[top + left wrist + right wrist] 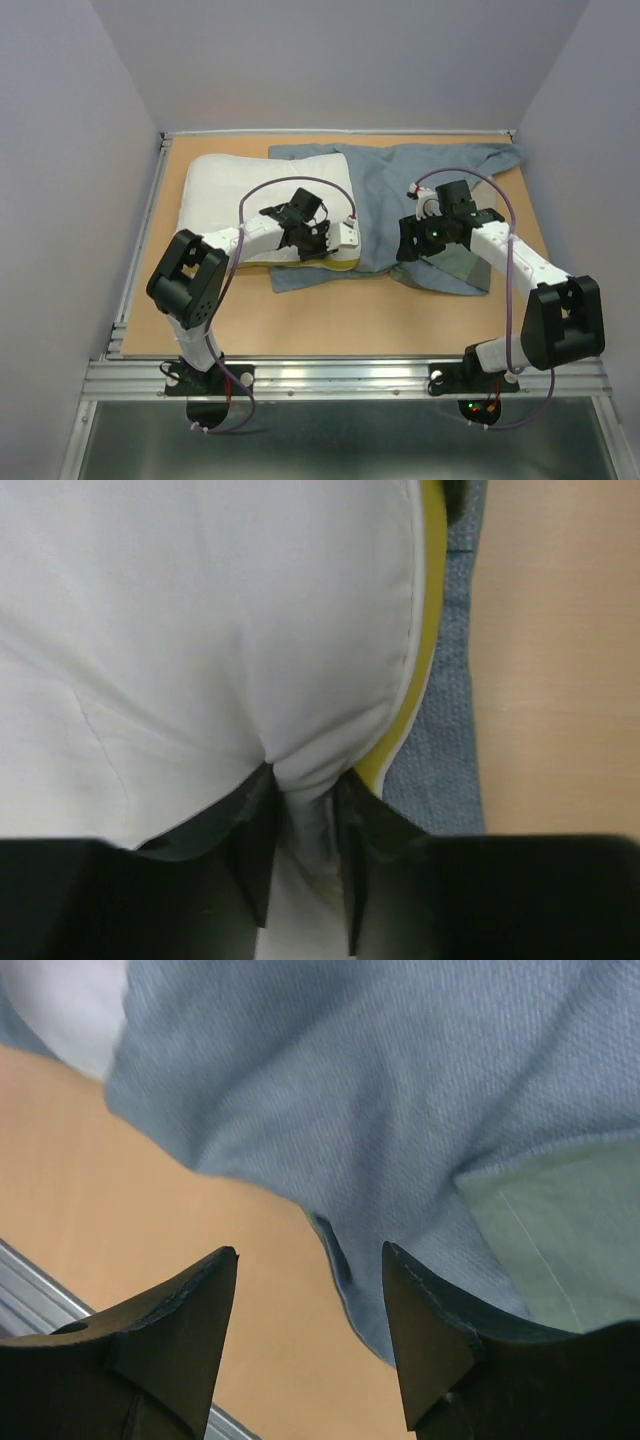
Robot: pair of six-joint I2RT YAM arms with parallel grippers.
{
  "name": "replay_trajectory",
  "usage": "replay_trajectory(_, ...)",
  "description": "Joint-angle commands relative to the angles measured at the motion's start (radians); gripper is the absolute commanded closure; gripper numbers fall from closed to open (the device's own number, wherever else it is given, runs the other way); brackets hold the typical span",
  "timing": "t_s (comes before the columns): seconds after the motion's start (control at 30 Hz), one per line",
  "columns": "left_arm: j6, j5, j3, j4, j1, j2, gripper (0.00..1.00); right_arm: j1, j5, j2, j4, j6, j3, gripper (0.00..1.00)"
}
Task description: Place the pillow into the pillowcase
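1 pillow (230, 195) lies long axis L-R (yellow band (343, 265) near-right).

We record the pillow (250, 195) as plain white with a yellow band (432, 630) along one edge, the pillowcase (420, 185) as grey-blue with a pale green panel (570, 1230), the table (350, 315) as tan.

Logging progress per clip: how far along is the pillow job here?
Done: nothing inserted; the pillow lies uncovered, its yellow edge overlapping the pillowcase. In hand: the left gripper pinches a fold of pillow by that edge; the right gripper hovers open over the case's near edge. Left: opening the case and getting the pillow in.
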State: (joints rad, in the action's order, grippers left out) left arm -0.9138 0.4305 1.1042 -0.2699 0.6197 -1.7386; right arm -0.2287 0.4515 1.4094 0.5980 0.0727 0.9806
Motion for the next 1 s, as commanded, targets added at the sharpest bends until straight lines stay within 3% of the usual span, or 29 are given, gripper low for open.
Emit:
replay_trajectory(0.0, 0.070, 0.032, 0.097, -0.009, -0.009, -0.065, 0.90, -0.003, -0.111, -0.122, -0.079, 0.198, -0.039, 0.37)
replay_trajectory(0.1, 0.102, 0.149, 0.143, -0.069, -0.009, -0.096, 1.00, -0.034, -0.148, -0.119, -0.113, 0.216, -0.019, 0.42)
replay_trajectory(0.3, 0.153, 0.172, 0.164, -0.065, -0.009, -0.124, 1.00, -0.055, -0.060, 0.060, -0.115, -0.115, 0.167, 0.49)
replay_trajectory(0.5, 0.182, 0.162, 0.148, -0.038, -0.009, -0.114, 1.00, -0.077, -0.034, 0.198, -0.153, -0.273, 0.242, 0.51)
replay_trajectory(0.97, 0.231, 0.169, 0.161, 0.006, -0.009, -0.125, 1.00, -0.129, -0.054, 0.302, -0.162, -0.307, 0.274, 0.53)
